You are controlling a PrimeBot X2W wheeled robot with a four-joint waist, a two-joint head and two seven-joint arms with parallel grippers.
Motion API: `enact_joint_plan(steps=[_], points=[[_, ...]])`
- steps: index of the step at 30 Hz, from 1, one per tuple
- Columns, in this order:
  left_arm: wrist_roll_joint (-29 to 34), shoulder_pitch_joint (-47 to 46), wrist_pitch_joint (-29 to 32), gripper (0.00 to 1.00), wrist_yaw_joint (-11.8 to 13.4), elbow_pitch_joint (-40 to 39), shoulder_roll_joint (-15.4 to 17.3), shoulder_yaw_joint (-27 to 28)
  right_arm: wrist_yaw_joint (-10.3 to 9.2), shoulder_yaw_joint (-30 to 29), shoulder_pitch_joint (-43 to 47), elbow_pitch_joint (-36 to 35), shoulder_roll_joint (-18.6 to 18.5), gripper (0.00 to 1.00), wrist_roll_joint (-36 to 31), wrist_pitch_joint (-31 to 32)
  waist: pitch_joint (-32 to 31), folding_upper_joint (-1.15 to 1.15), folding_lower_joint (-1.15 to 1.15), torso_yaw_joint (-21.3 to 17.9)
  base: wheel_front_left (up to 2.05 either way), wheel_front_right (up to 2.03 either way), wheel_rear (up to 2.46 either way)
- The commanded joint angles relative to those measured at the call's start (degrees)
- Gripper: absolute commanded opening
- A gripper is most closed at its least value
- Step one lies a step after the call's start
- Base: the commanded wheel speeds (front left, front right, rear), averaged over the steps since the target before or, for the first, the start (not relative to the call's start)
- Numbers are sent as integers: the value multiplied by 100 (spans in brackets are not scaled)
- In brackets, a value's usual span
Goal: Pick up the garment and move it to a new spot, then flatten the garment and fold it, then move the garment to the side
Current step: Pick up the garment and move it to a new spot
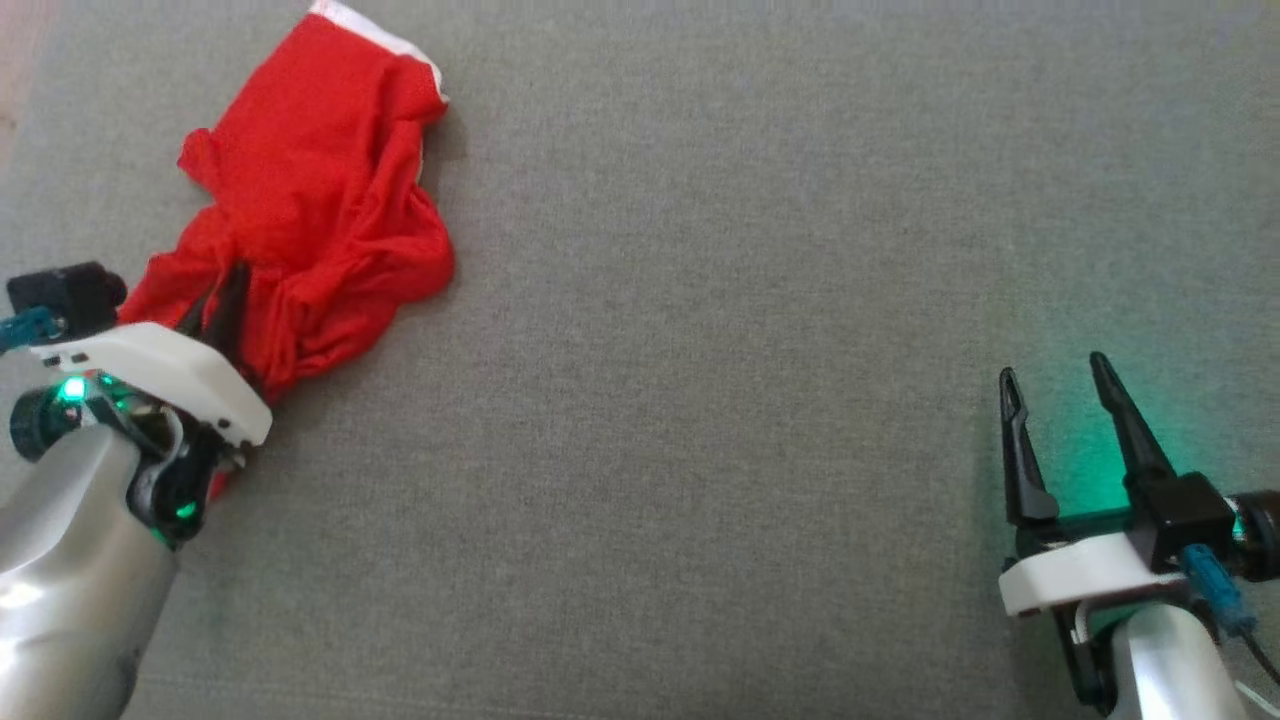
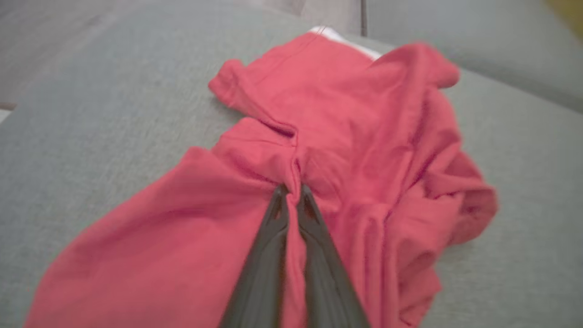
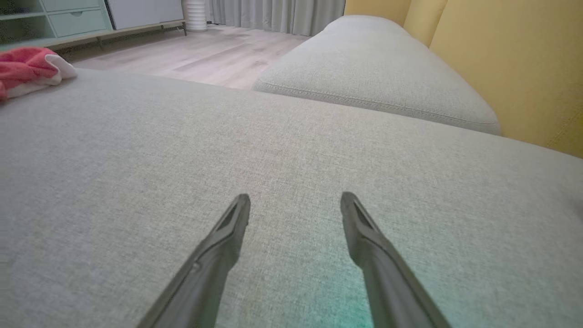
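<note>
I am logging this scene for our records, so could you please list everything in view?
seat cushion: one, grey, before the robot.
garment: one, red with white band, crumpled on the seat cushion, robot's left.
second cushion: one, grey, beyond the first.
panels: two, yellow, behind the cushions.
floor: one, pale wood, beyond the cushions.
curtain: one, pale grey, far side of the floor.
drawer unit: one, pale green, beside the floor.
left gripper: one, dark, shut on a garment fold.
right gripper: one, dark, open over bare cushion.
</note>
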Motion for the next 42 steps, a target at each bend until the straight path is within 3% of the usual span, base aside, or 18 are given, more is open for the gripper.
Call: enact_joint_plan(steps=[1, 6, 11, 17, 22, 28, 35, 42], points=[[-39, -131, -206, 0, 9, -278, 433, 178, 39, 186, -24, -116, -31, 100, 88, -61, -167, 0, 0, -21, 0, 0, 0], [-200, 16, -617, 0, 9, -1140, 656, 159, 39, 369, -3, 18, -31, 100, 398, -61, -595, 0, 0, -154, 0, 0, 0], [-422, 418, -611, 0, 29, -2332, 897, 177, 39, 600, 2, 99, -31, 100, 756, -61, -1027, 0, 0, -513, 0, 0, 0], [-520, 972, -370, 0, 515, -4117, 1045, 98, 39, 709, 73, 53, -31, 100, 1112, -61, -1311, 0, 0, -1050, 0, 0, 0], [-591, 1281, -175, 0, 916, -5475, 825, -148, 39, 805, 185, -12, -31, 100, 1310, -61, -1403, 0, 0, -1506, 0, 0, 0], [-627, 1287, -2, 0, 1135, -6437, 309, -560, 39, 964, 237, -159, -31, 100, 1460, -61, -1380, 0, 0, -1978, 0, 0, 0], [-608, 1174, 107, 0, 1237, -6073, -243, -956, 39, 1101, 201, -267, -31, 100, 1557, -61, -1244, 0, 0, -2312, 0, 0, 0], [-490, 918, -41, 0, 1284, -3975, -603, -999, 39, 1075, 115, -309, -31, 100, 1577, -61, -970, 0, 0, -2530, 0, 0, 0]])
